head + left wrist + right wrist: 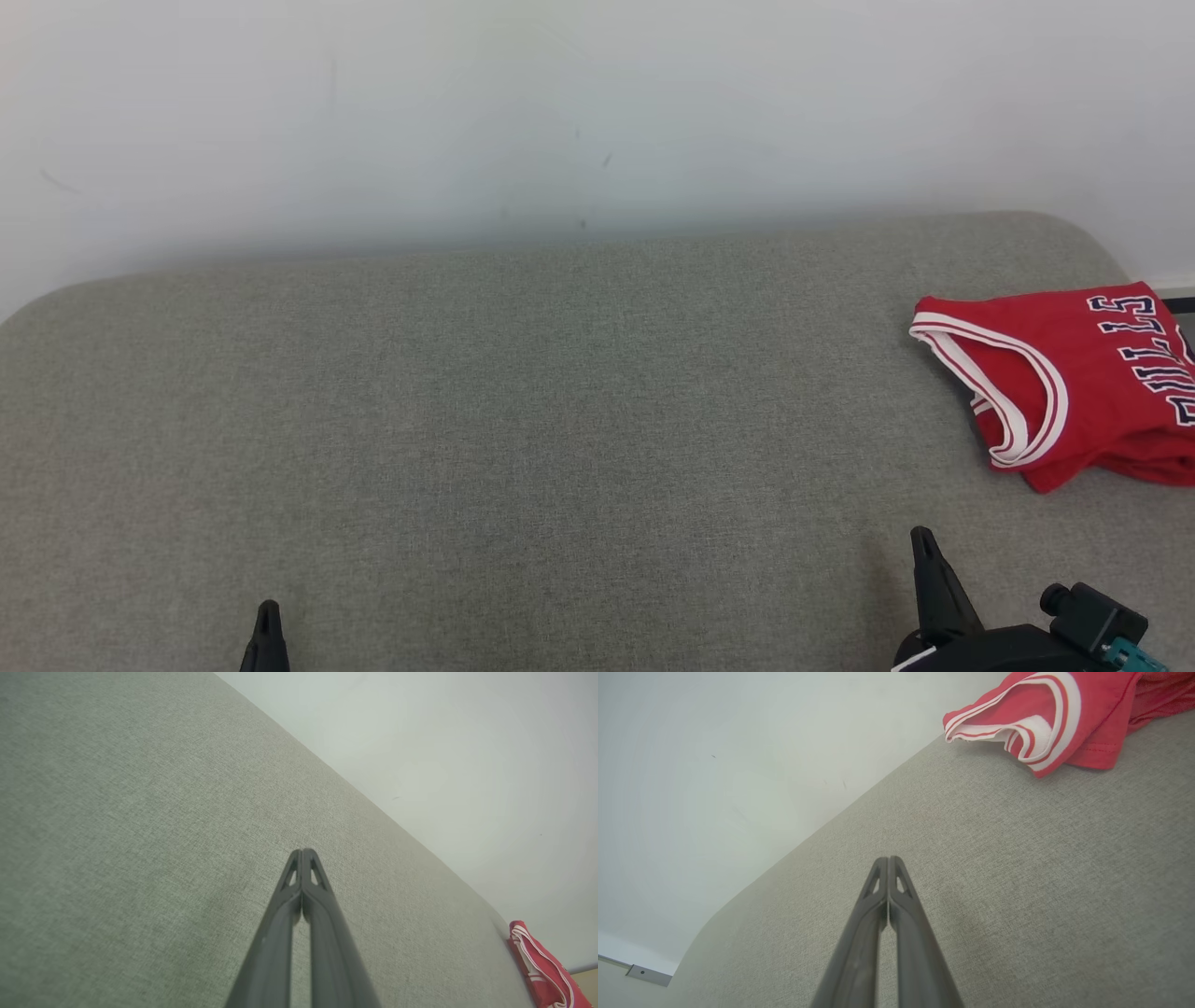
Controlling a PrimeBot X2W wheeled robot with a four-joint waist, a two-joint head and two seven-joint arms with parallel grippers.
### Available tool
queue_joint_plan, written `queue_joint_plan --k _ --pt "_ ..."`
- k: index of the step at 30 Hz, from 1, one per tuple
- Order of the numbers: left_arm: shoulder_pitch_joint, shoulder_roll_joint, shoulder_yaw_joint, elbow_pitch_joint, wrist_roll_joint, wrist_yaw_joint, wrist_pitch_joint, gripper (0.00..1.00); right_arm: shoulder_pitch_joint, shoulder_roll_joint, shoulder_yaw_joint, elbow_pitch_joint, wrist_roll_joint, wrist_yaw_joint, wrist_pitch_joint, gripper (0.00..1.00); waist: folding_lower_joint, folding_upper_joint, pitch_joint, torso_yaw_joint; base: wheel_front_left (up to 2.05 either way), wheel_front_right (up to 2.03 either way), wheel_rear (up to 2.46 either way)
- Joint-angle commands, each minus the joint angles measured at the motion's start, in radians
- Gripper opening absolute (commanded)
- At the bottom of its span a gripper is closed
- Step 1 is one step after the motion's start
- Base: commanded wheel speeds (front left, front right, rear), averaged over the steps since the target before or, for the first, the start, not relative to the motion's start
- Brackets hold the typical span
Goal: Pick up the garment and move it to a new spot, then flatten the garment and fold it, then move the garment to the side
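Note:
The garment (pixel 1074 383) is a red jersey with white trim and dark lettering, folded in a bundle at the far right of the grey cushioned surface (pixel 523 429). The right wrist view has it (pixel 1045 714) at the upper right, and the left wrist view catches its edge (pixel 542 966) at the lower right. My right gripper (pixel 922 539) stands low at the right, shut and empty, a short way in front of the jersey and not touching it. My left gripper (pixel 268 611) is at the lower left, shut with nothing in it, far from the jersey.
A pale wall (pixel 560 112) runs directly behind the grey surface. The surface rounds off at its far left and far right corners. A wide bare stretch of grey fabric lies between the two grippers and the wall.

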Motion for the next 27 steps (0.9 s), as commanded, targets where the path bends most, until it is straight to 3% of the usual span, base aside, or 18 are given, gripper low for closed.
queue_joint_plan --k 1,27 --pt "-0.028 0.003 0.005 -0.016 -0.03 -0.002 0.008 0.0 -0.024 0.0 -0.003 -0.015 0.034 -0.001 0.005 0.0 0.0 0.0 0.0 0.0 0.0 0.0 0.0" --pt "-0.07 0.004 0.021 -0.016 -0.335 -0.018 0.087 0.0 -0.054 0.0 -0.019 -0.016 0.377 -0.001 0.074 0.0 0.0 0.0 0.002 0.011 0.0 0.0 0.0"
